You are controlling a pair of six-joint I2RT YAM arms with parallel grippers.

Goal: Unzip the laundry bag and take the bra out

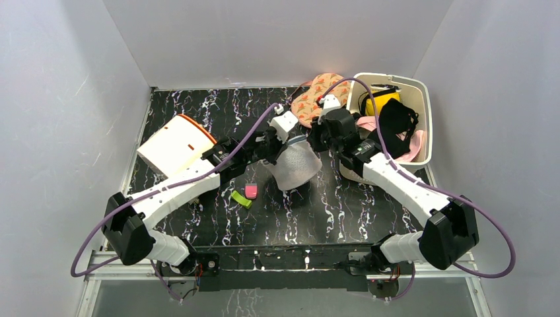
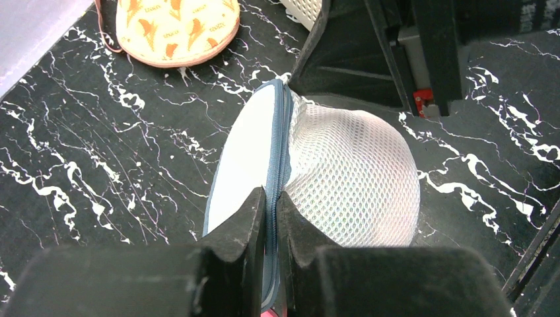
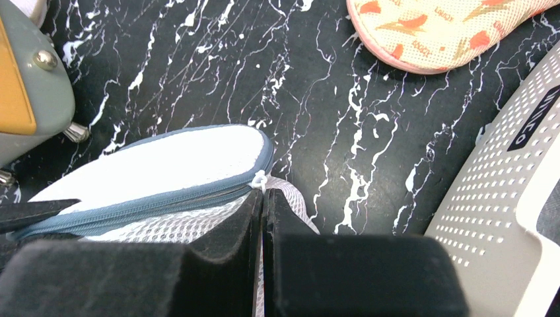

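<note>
The laundry bag [image 1: 294, 166] is a white mesh pouch with a blue-grey zipper round its rim, held off the table between both grippers. My left gripper [image 2: 271, 201] is shut on the zipped rim [image 2: 280, 142] of the bag [image 2: 356, 178]. My right gripper [image 3: 263, 198] is shut on the bag's edge beside a small white loop [image 3: 259, 179] at the zipper [image 3: 132, 208]. In the top view the left gripper [image 1: 271, 146] and right gripper [image 1: 315, 140] meet over the bag. The zipper looks closed. The bra inside is hidden.
A white slotted basket [image 1: 422, 99] with black, pink and yellow items stands at back right, also in the right wrist view [image 3: 502, 198]. A patterned orange pad [image 1: 315, 96] lies behind the bag. A white box [image 1: 173, 145] sits left. Green and pink clips [image 1: 245, 195] lie in front.
</note>
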